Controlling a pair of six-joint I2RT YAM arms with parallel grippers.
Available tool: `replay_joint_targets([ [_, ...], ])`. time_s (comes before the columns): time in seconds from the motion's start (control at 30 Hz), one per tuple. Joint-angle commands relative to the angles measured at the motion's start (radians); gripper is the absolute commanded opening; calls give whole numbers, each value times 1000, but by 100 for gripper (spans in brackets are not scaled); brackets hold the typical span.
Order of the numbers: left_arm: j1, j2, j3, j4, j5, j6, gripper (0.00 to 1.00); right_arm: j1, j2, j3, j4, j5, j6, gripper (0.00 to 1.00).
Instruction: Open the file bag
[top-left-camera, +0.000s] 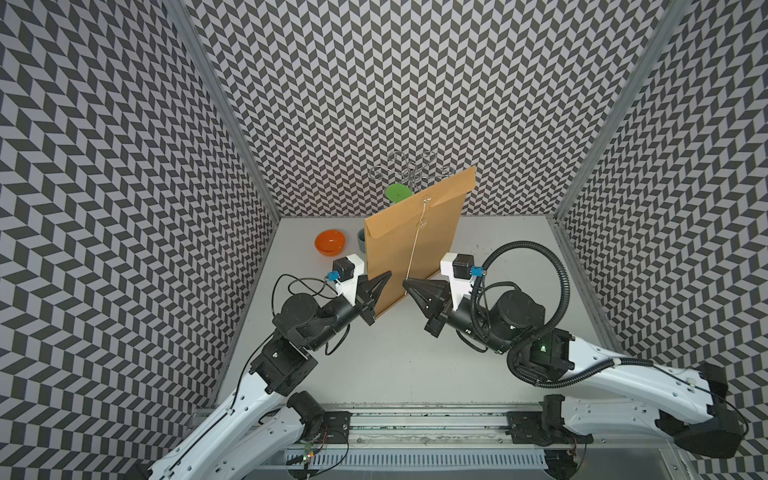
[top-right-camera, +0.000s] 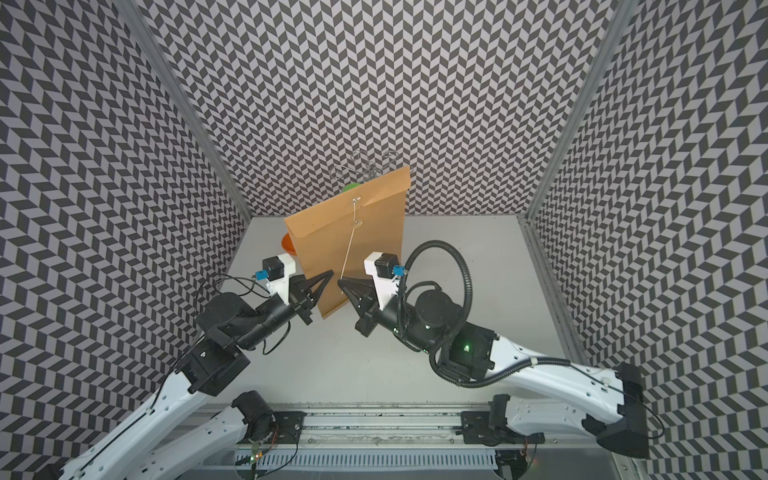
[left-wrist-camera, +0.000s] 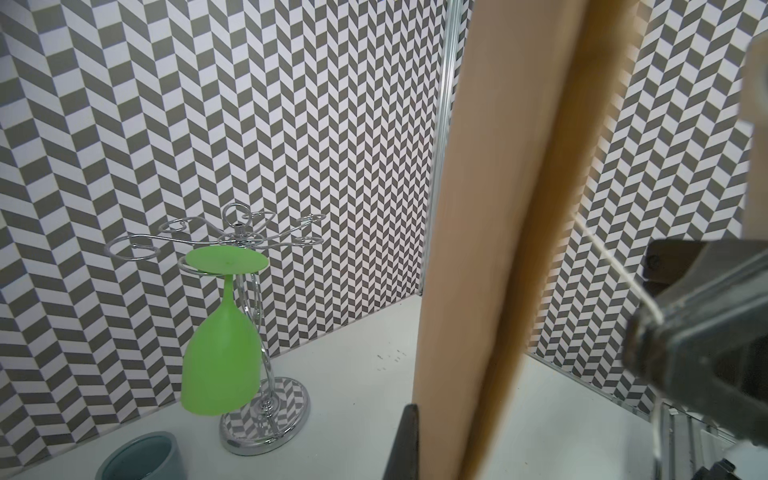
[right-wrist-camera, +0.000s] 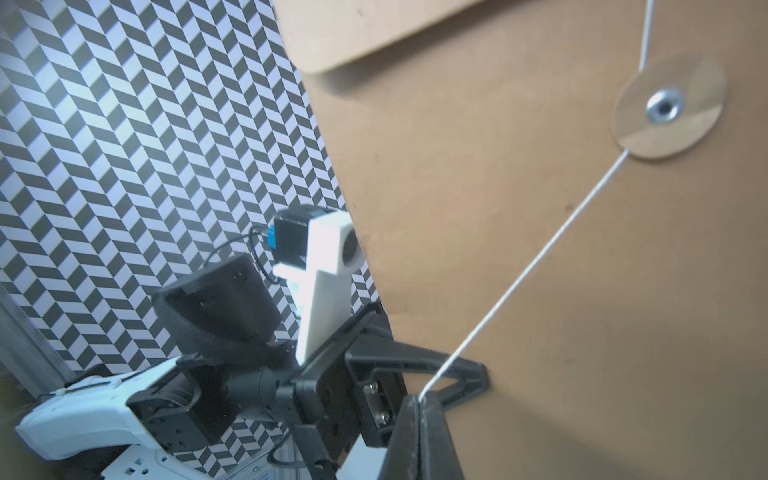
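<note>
Aloft — left gripper on file bag

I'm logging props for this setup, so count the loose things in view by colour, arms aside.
Brown: 1, the file bag with its white string
Orange: 1, the bowl
Green: 1, the goblet
Silver: 1, the wire rack
Grey-blue: 1, the cup
Total: 5

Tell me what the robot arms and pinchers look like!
The left arm and right arm have white shells and black joints. The left gripper and right gripper are black pointed triangles. Each wrist carries a black camera in a white mount with a blue plug. A thin black cable loops off the left arm; a thick ribbed hose curls over the right, with a green light.
</note>
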Motion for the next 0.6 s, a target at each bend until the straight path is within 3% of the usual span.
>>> replay_joint_targets([
  [0.0,-1,-7,-23,22,-65,40,0,1,16,41,73,45,-36,0],
  [0.57,-29,4,-19,-64,35,124,0,-132,133,240,69,-31,-43,0],
])
